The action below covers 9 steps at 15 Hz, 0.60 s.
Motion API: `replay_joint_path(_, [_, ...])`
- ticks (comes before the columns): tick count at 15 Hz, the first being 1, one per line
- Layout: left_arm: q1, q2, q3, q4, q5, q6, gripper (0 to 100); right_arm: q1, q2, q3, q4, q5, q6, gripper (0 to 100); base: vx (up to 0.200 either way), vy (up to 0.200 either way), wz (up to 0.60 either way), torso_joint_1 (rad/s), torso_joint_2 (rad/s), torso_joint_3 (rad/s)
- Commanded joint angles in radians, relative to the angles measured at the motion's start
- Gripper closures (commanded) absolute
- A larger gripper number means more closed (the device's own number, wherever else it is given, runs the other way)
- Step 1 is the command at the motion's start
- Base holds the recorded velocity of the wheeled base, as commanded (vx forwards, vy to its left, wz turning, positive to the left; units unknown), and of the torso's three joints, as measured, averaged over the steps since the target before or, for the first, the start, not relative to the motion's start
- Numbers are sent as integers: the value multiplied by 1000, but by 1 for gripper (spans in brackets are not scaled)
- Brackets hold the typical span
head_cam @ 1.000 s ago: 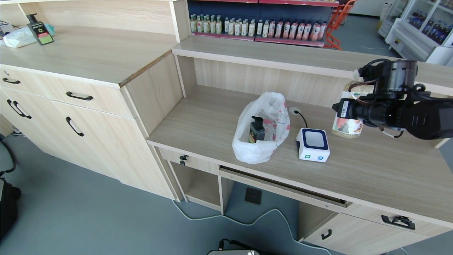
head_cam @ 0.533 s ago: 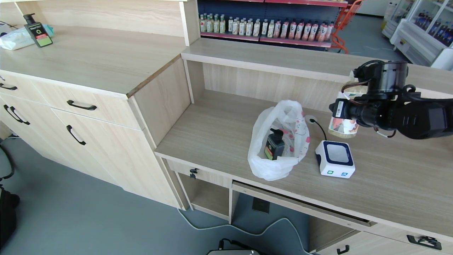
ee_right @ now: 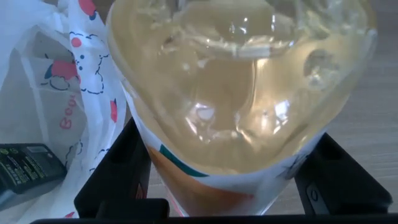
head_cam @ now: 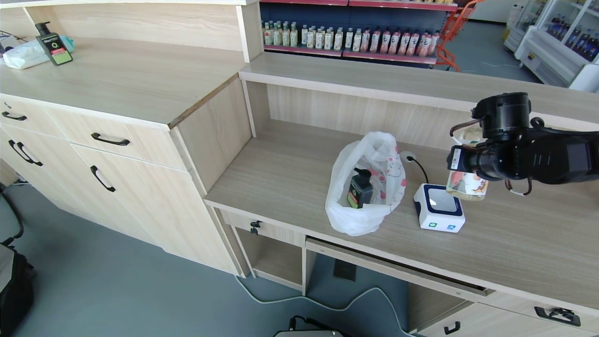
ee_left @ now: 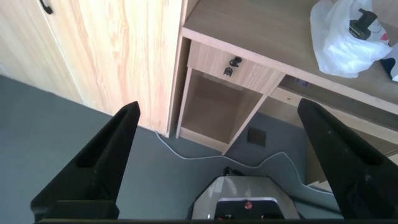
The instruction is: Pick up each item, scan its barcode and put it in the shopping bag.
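Bottle of pale yellow liquid (head_cam: 468, 186) is pinched in the right gripper (ee_right: 230, 186), with the scanner (head_cam: 439, 213) just below and left of that gripper and the white shopping bag (head_cam: 369, 216) farther left, beyond the scanner; the left gripper (ee_left: 227, 149) hangs spread, well apart.
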Motion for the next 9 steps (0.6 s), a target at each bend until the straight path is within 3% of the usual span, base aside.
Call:
replay_joint_path(1, [0,0,0,0,0,0,0,-2,13,-2,3,-16,16,100,0,0,0,0,0,0])
replay_joint_path(9, [0,0,0,0,0,-1,0,-2,144,-69,3,-51,50,100,0,0,0,0,0,0])
